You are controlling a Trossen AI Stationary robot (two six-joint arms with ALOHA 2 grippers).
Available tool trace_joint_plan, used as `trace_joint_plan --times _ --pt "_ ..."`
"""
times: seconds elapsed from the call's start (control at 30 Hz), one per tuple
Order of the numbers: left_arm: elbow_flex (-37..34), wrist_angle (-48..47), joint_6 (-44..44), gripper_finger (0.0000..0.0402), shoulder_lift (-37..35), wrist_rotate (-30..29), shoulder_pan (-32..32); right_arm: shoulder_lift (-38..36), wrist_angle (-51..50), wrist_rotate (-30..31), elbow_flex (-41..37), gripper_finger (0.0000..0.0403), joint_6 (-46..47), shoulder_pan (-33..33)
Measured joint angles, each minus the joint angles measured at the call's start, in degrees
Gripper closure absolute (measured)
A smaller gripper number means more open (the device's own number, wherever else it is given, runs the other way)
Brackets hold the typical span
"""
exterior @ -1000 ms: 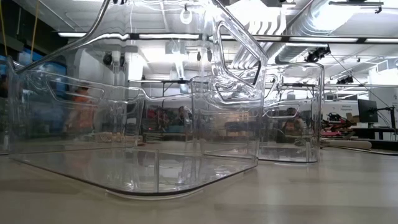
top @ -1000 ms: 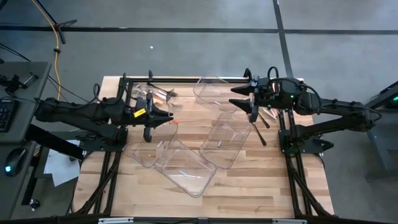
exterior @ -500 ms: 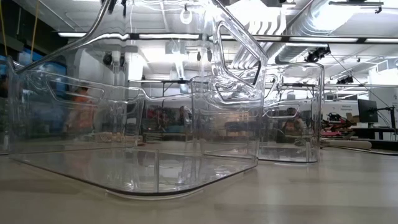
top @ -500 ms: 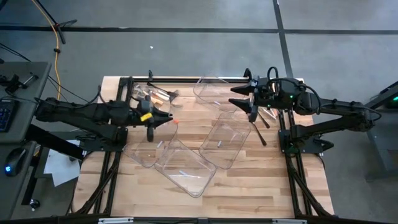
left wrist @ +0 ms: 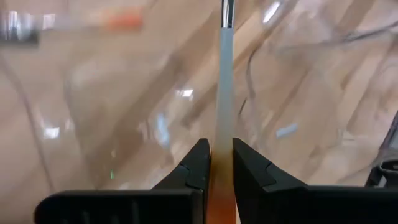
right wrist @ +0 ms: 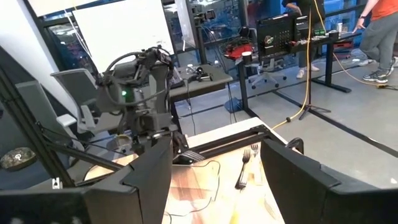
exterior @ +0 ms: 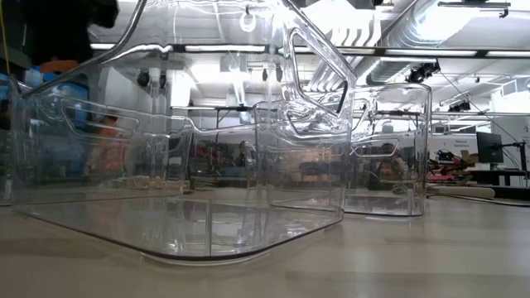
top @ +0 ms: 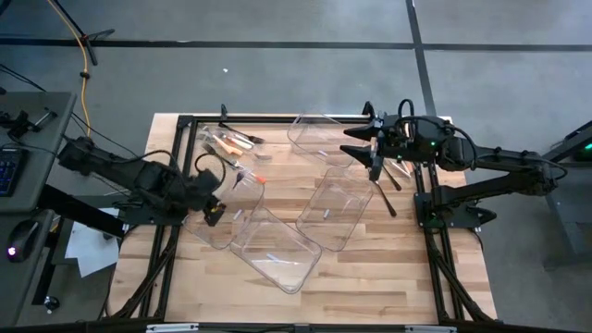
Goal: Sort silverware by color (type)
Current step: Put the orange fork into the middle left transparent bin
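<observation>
Cutlery piece (left wrist: pixel 222 118) with a whitish-to-orange handle sits pinched between our left fingers (left wrist: pixel 197 167), over a clear bin (top: pixel 225 208) on the bench (top: pixel 370 277). More silverware (top: pixel 229 141) lies beyond. Our right fingers (right wrist: pixel 292 168) are spread, holding nothing.

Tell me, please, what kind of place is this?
Probably a robotics lab or workshop: desks with monitors and office chairs, exposed ceiling ducts, and another robot arm nearby.
</observation>
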Motion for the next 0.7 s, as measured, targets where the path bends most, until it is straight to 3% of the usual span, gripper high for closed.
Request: trace_joint_plan --times 0.27,0.53,0.7 --pt "0.0 -6.8 -14.0 0.0373 4.6 2.0 -4.4 0.0 -1.4 0.0 0.0 0.0174 0.0 0.0" --pt "-2.3 -5.8 -15.6 0.0369 12.6 7.3 -3.7 0.0 -2.1 0.0 0.0 0.0174 0.0 0.0" --pt "-2.8 -5.6 -15.4 0.0368 15.9 7.5 -2.0 0.0 -2.2 0.9 0.0 0.0174 0.0 0.0"
